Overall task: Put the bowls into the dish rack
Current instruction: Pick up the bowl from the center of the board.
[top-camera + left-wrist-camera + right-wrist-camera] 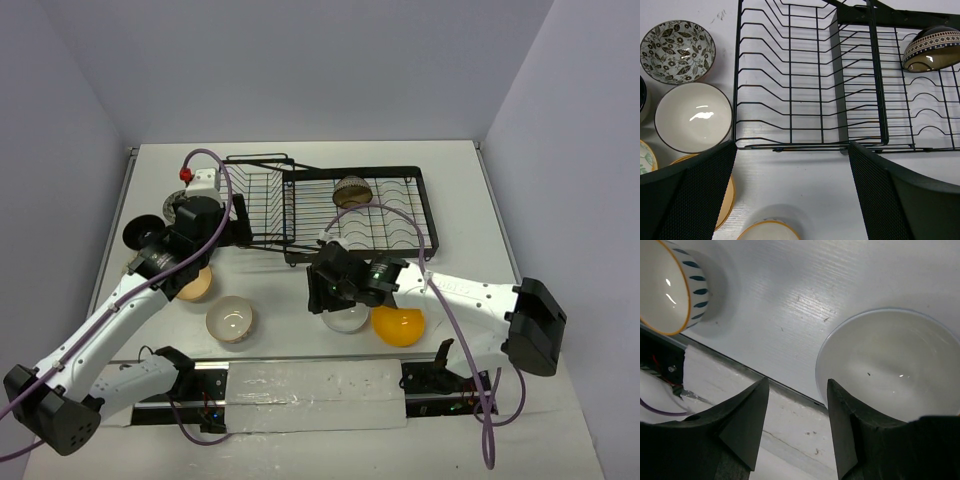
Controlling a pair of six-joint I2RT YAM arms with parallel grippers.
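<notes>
The black wire dish rack point(385, 215) stands at the back, with a brown patterned bowl point(352, 190) leaning in its slotted section point(920, 100). My right gripper point(795, 425) is open low over a white bowl point(890, 360). One finger is above the bowl's inside and the other is outside its rim, neither visibly pressing on it. From above, that white bowl point(347, 318) sits beside the orange-yellow bowl point(398, 326). My left gripper point(792, 200) is wide open and empty over bare table, just in front of the rack's basket section point(810, 75).
A floral bowl point(677, 50), a dark-rimmed white bowl point(693, 116) and a tan bowl point(726, 195) cluster left of the rack. An orange-rimmed bowl with blue marks point(665, 285) sits near the table's front edge point(790, 390). Grey walls enclose the table.
</notes>
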